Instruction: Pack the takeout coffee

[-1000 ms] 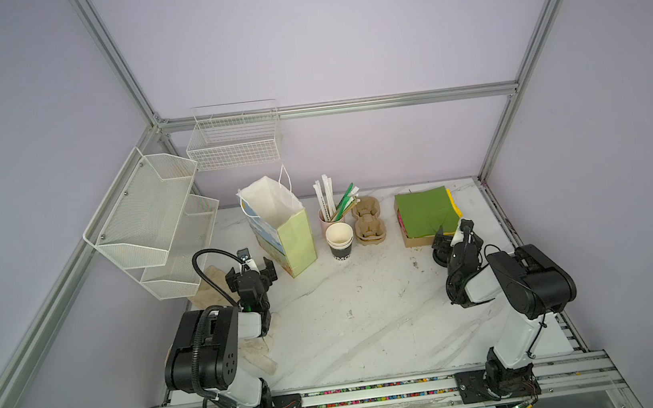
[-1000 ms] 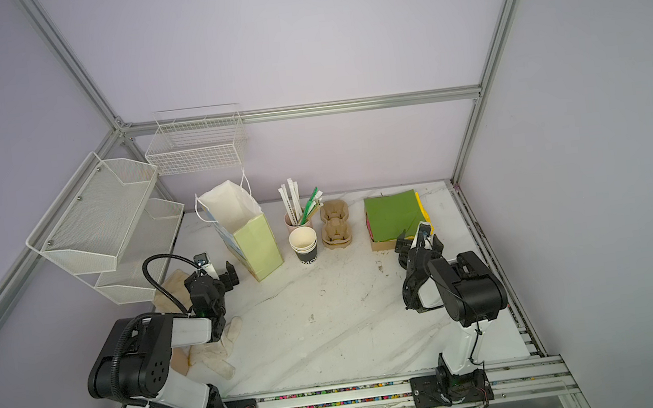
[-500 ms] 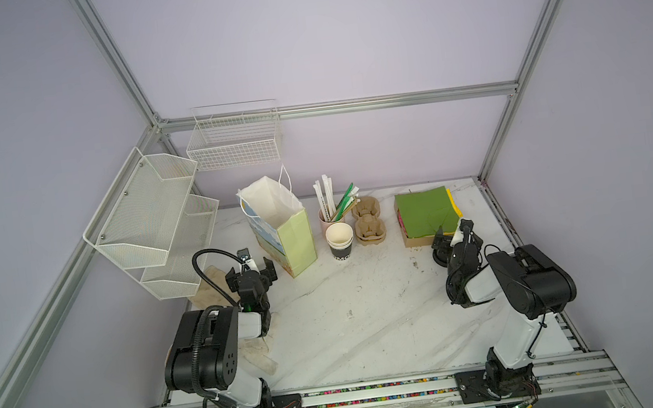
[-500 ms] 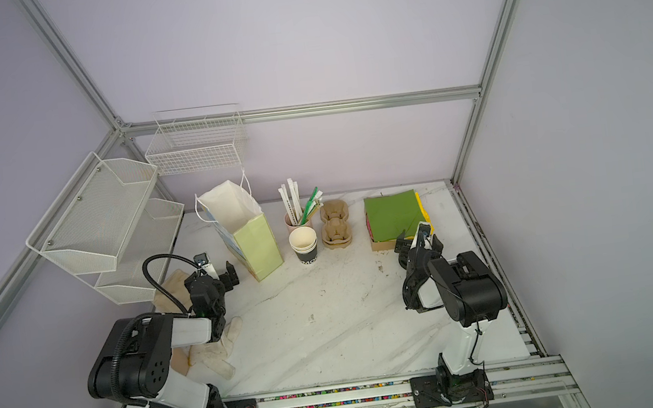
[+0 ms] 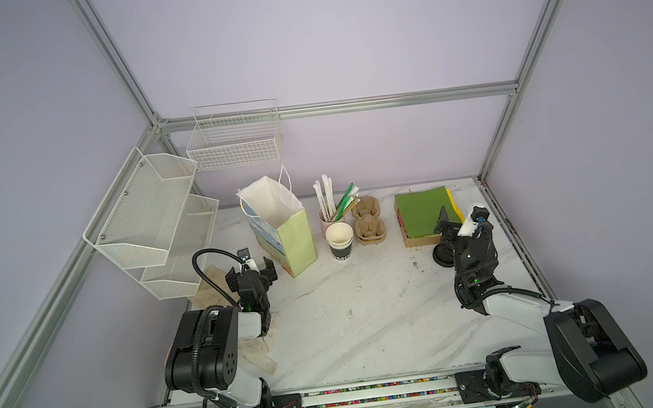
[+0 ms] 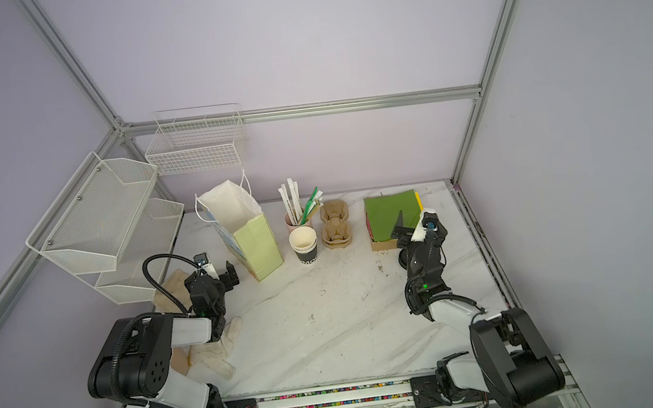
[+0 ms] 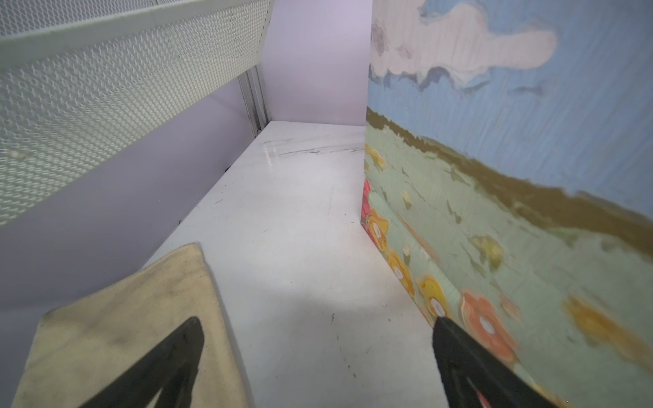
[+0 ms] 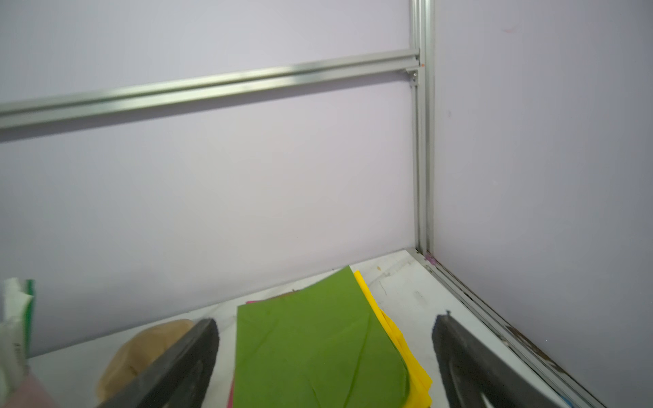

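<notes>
spreading under everything, the white marble table [image 5: 372,325] fills the cell floor. a white mesh shelf rack [image 5: 151,221] hangs on the far left wall, with a wire basket [image 5: 234,140] on the back wall beside it. the paper bag [image 5: 281,227] stands upright and open, far and left of the middle. the left gripper [image 7: 318,326] sits just near-left of it, beside a beige cloth [image 7: 116,335], jaws spread wide and empty. a box of green paper [image 5: 422,211] lies far right. the right gripper [image 8: 325,326] is at its near edge, likewise released and holding nothing. right of the bag stand a pulp cup carrier [image 5: 368,221], an open black cup [image 5: 339,241] and a pink cup of straws [image 5: 328,213]. a round black cup lid, partly hidden, rests on the table just left of the right arm.
</notes>
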Action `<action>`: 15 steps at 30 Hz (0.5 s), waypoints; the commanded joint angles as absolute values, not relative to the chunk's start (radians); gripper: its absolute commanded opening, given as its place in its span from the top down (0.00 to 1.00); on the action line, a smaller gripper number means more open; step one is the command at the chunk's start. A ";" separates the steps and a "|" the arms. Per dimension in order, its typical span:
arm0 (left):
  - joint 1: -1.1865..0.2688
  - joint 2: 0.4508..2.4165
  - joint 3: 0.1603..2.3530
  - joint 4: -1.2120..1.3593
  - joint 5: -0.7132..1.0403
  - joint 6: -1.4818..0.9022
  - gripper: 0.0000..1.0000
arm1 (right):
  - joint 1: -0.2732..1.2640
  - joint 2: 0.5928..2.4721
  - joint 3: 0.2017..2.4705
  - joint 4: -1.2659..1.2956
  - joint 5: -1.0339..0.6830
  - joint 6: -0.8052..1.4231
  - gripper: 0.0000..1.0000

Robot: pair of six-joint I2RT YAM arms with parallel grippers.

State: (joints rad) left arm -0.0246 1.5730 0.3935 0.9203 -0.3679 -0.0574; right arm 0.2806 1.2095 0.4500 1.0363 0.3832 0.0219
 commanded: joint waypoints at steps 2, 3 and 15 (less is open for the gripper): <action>-0.024 1.574 0.364 0.982 -0.365 -0.046 0.00 | 0.294 1.080 0.597 0.745 0.243 0.255 0.03; -0.024 1.572 0.360 0.988 -0.369 -0.046 0.00 | 0.293 1.068 0.630 0.701 0.219 0.320 0.03; -0.041 0.992 0.553 0.310 -0.303 -0.347 0.00 | 0.299 1.150 0.885 0.331 0.035 0.360 0.03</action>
State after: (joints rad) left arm -0.0406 1.0966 0.4381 0.4973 -0.3840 -0.1860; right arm 0.2932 1.1294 0.8013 0.5179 0.1051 0.3733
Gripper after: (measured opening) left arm 0.997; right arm 0.975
